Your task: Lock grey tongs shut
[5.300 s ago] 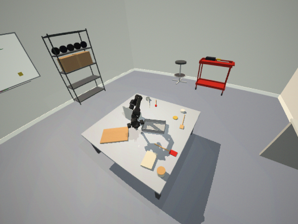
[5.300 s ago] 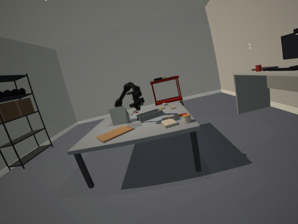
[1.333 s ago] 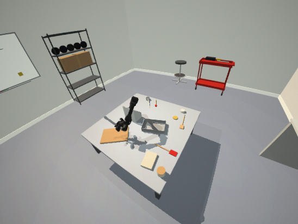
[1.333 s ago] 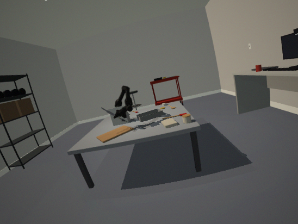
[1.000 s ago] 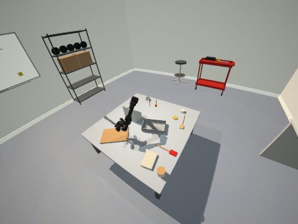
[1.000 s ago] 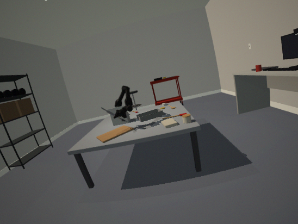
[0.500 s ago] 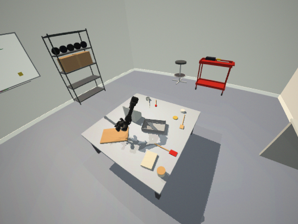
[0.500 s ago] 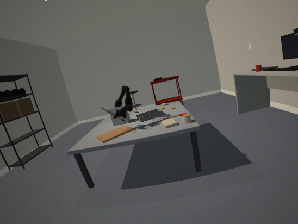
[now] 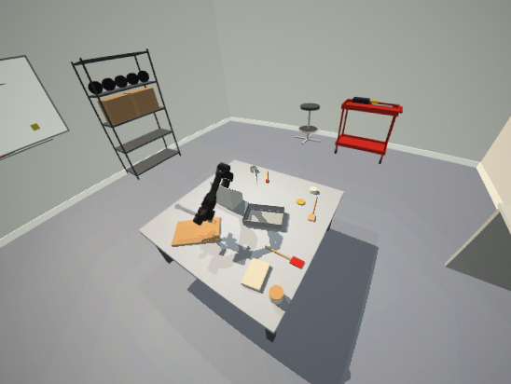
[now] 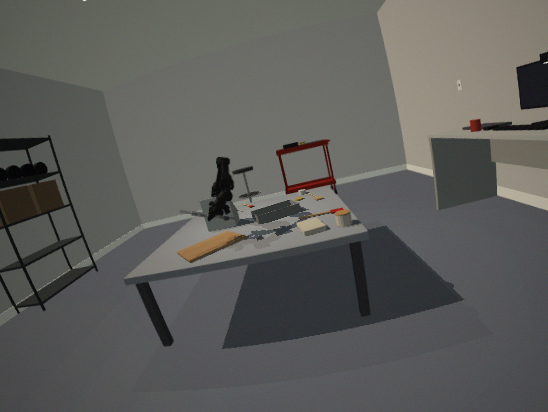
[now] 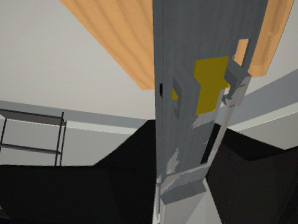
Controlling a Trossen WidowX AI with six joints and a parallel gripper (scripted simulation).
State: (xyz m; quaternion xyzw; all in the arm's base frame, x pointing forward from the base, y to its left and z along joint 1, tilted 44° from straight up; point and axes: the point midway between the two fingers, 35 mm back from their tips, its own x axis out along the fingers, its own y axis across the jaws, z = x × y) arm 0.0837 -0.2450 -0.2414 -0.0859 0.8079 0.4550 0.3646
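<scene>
The grey tongs (image 9: 183,208) (image 10: 190,213) (image 11: 205,30) are in the air, close to level, with the far left end slightly higher in the exterior view. My gripper (image 9: 200,219) (image 10: 212,216) (image 11: 173,125) is shut on them. In the wrist view their grey arms run close together up the picture, with a yellow piece (image 11: 211,80) between side lugs; whether the lock has caught cannot be told. The wooden board (image 9: 188,231) (image 10: 207,247) (image 11: 117,37) lies on the table, below and in front of the gripper. The roasting tin (image 9: 265,226) (image 10: 275,215) stands to the right without the tongs.
A grey upright panel (image 9: 230,198) (image 10: 222,225) stands behind the gripper, left of the tin. A cream block (image 9: 255,274) (image 10: 311,226), an orange-lidded jar (image 9: 276,294) (image 10: 343,218) and a red-headed spatula (image 9: 296,262) are at the front right. Small utensils lie farther back.
</scene>
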